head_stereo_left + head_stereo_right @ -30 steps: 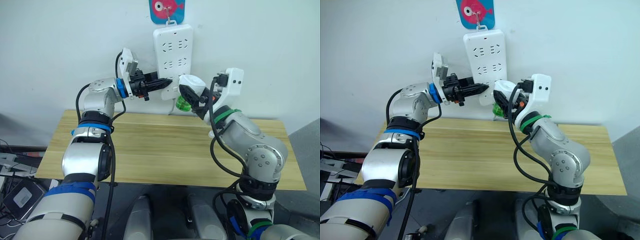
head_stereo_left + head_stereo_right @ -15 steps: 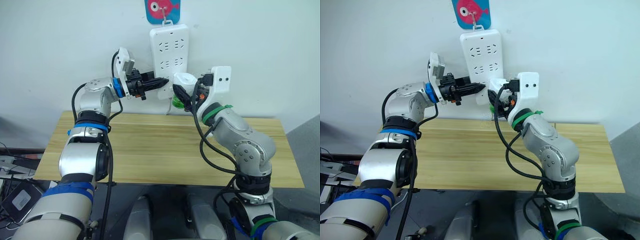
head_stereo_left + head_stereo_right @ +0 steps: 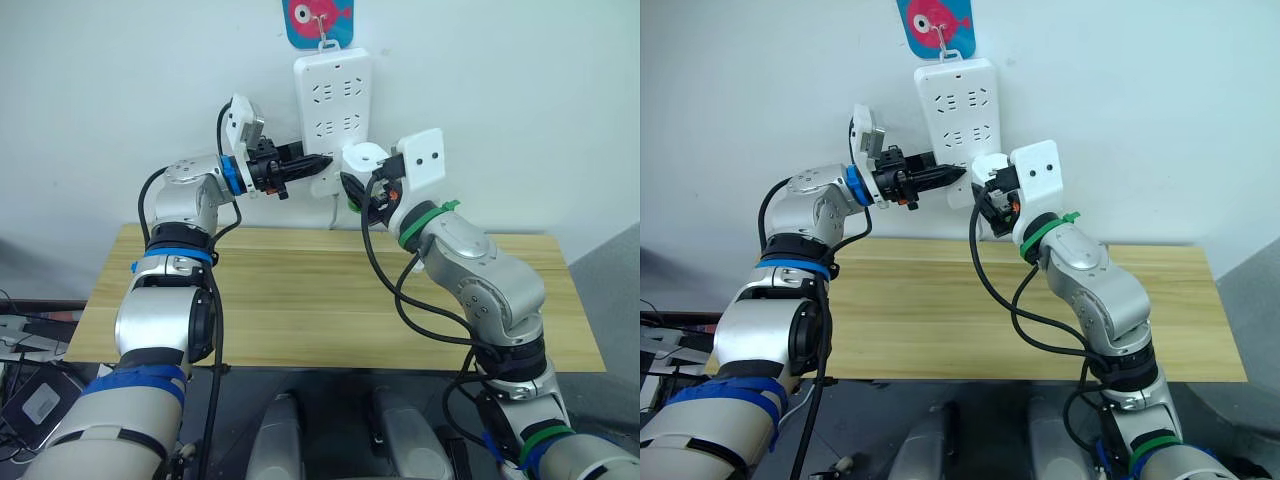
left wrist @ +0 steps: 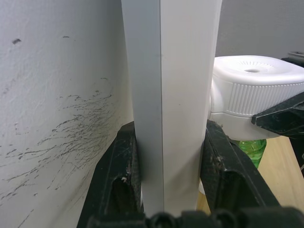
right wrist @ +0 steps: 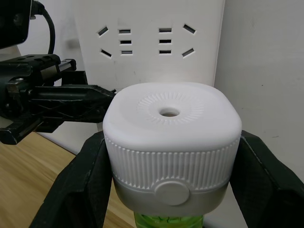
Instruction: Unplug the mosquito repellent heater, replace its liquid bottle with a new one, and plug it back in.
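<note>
Right gripper (image 5: 168, 156) around heater (image 5: 170, 128), seemingly against power strip (image 3: 327, 95).

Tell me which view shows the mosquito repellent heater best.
The right wrist view: the mosquito repellent heater sits close-up between the right gripper fingers. The left wrist view shows its side; the eye views show it small by the power strip.

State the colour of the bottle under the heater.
Green; the bottle under the white heater shows best in the right wrist view.

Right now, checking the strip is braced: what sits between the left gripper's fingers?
The power strip's lower edge, clamped between the left gripper's fingers, as the left wrist view shows.
</note>
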You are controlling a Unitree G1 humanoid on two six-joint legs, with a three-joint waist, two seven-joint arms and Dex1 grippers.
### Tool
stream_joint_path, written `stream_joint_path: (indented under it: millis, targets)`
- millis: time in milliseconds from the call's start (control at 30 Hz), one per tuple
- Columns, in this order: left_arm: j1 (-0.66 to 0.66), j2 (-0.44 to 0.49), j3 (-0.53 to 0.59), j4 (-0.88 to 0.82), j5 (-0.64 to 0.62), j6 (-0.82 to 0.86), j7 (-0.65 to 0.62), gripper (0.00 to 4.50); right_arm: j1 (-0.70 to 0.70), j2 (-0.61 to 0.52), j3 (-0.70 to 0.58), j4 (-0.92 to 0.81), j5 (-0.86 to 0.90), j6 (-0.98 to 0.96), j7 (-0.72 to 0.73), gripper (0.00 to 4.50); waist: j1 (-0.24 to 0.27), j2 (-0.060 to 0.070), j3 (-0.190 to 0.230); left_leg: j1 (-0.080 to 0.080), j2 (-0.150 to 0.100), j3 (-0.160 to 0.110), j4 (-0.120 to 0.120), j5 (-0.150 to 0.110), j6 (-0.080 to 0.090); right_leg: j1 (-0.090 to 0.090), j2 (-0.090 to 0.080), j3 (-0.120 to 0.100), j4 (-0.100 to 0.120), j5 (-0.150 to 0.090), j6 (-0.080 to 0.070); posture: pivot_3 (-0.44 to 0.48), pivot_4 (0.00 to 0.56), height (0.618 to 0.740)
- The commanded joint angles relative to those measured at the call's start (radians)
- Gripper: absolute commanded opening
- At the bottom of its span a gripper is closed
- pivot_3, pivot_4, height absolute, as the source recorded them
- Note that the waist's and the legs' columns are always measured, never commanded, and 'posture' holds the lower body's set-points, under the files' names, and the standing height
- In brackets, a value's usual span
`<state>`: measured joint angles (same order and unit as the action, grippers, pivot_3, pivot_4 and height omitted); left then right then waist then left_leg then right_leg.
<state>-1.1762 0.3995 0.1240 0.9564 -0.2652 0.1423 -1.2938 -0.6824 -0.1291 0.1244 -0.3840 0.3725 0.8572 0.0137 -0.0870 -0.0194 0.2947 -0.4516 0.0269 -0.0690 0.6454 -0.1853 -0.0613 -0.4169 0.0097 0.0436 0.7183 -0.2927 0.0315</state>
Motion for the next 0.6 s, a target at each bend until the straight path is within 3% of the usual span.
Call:
stream_joint_path:
  millis: [33,200,367,600]
  targets:
    - [-0.016,-0.054,-0.012,-0.089,-0.057,0.046,-0.076,1.3,-0.044,0.054,-0.051,0.063,-0.015,-0.009,-0.036,3.03,-0.001,0.0,0.0,0.0,0.0,0.0,0.0,0.001,-0.001,-0.001,0.0,0.0,0.0,0.001,-0.001,-0.096,0.217,0.74]
    - [0.002,-0.064,-0.007,-0.13,-0.072,0.092,-0.073,1.3,-0.06,0.126,-0.096,0.073,-0.007,0.012,-0.047,3.03,-0.002,0.0,0.0,0.0,0.001,0.0,0.0,0.004,-0.002,-0.003,0.003,0.0,0.002,0.004,-0.006,-0.096,0.217,0.74]
    - [0.018,-0.073,-0.002,-0.168,-0.078,0.127,-0.067,1.3,-0.059,0.049,0.013,0.077,-0.113,-0.031,-0.005,3.03,-0.003,0.0,0.0,0.0,0.001,0.0,-0.001,0.006,-0.004,-0.003,0.005,0.0,0.003,0.005,-0.008,-0.092,0.219,0.74]
    - [0.027,-0.079,0.0,-0.192,-0.075,0.141,-0.063,1.3,-0.049,0.044,0.037,0.086,-0.141,-0.05,0.015,3.03,-0.007,0.0,0.0,0.0,0.002,0.0,-0.001,0.006,-0.004,-0.004,0.005,0.0,0.003,0.005,-0.008,-0.092,0.22,0.74]
